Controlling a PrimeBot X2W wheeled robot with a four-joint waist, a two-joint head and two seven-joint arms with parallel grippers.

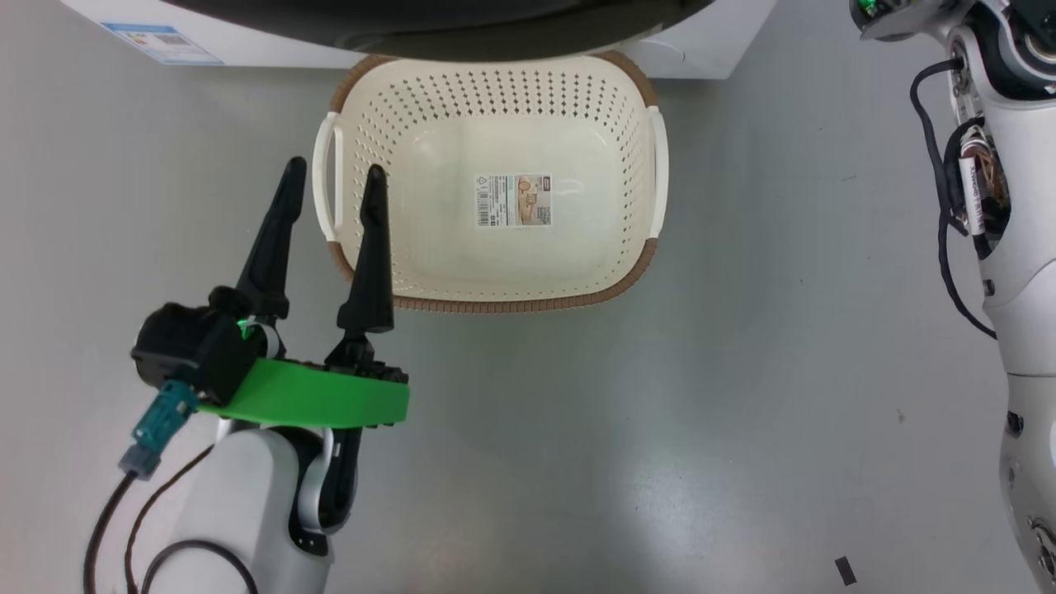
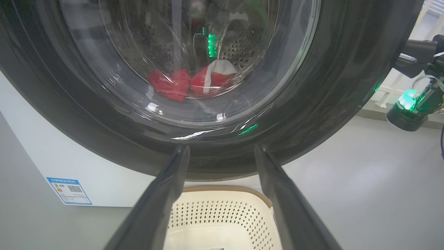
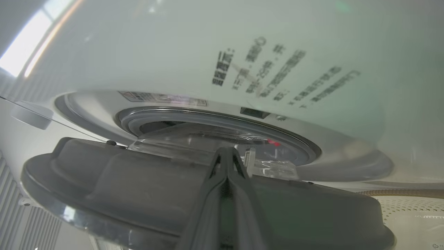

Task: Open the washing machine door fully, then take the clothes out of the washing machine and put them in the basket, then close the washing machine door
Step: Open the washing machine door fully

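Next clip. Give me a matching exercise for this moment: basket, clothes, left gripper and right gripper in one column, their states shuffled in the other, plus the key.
Things:
1. basket
2. clothes
3. left gripper
4. right gripper

States:
A. shut, jaws together
B. red, seen through the glass of the washing machine door
C. empty, standing on the floor
D. open, jaws apart

Pairs: 1-C, 2-B, 3-D, 4-A

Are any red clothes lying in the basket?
No, the basket holds just a paper label on its bottom.
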